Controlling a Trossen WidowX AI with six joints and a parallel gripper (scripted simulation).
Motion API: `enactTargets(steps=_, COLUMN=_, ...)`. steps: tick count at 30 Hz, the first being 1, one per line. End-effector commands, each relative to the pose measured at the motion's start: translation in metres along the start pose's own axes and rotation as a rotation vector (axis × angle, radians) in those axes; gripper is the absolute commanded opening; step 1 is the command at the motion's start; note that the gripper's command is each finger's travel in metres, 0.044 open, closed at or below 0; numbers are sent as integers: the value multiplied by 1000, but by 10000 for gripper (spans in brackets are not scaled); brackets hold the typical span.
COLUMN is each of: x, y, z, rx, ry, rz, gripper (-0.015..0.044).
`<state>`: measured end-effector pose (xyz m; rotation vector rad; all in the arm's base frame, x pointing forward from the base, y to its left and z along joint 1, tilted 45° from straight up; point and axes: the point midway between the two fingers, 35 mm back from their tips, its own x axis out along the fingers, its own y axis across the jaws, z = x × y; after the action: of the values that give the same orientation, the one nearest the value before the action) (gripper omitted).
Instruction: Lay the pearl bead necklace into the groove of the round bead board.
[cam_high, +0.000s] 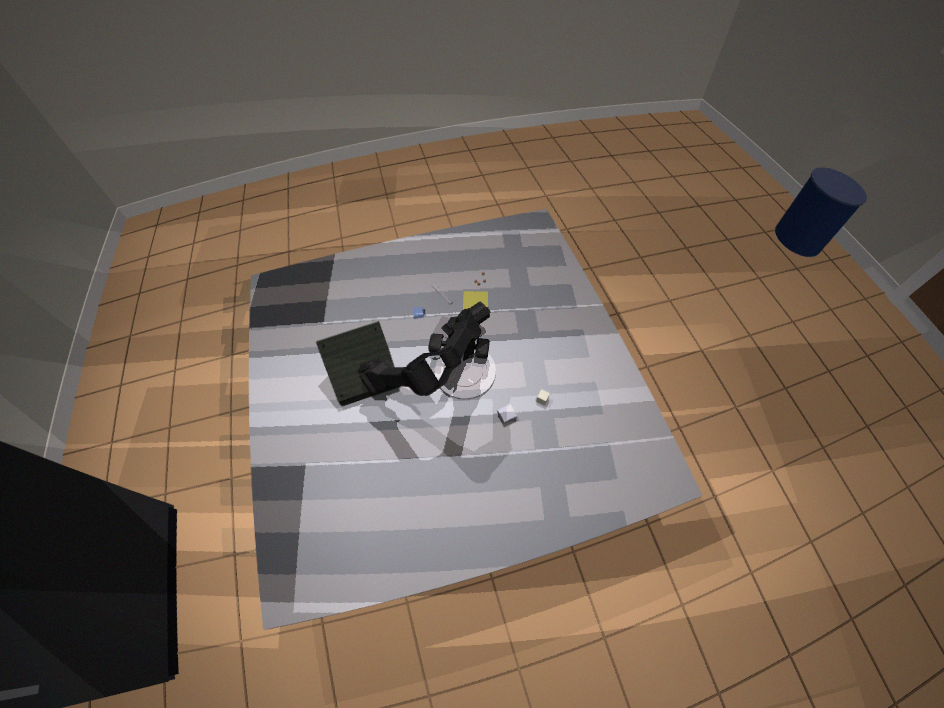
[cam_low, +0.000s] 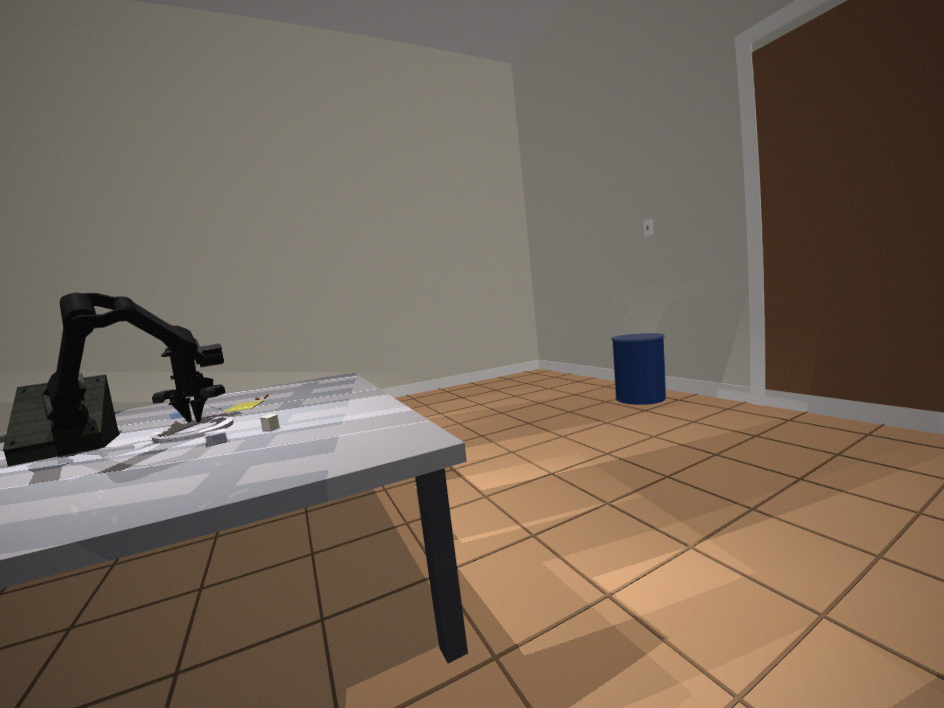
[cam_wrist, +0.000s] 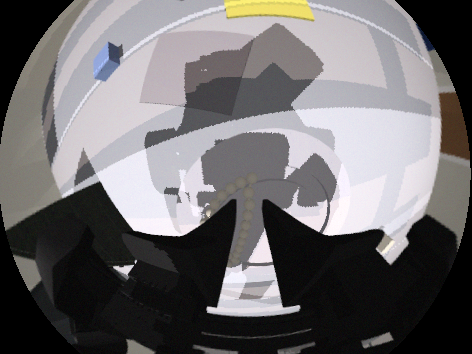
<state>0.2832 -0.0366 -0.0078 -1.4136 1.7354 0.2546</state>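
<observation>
Necklace (cam_low: 175, 429) (cam_wrist: 249, 204), folded on the left part of the round bead board (cam_high: 489, 383) (cam_low: 222, 426) (cam_wrist: 341, 192); its left strand passes outside the left fingertip; its near strand runs lengthwise through the gap between the jaws, which stand slightly spread, daylight either side; the groove (cam_wrist: 328, 210) curves away rightward; closing crosswise should suit that strand.
</observation>
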Motion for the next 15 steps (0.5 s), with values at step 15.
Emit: enactTargets(steps=15, x=-1, y=0, z=0, rx=0, ry=-1, rz=-1, gripper=0)
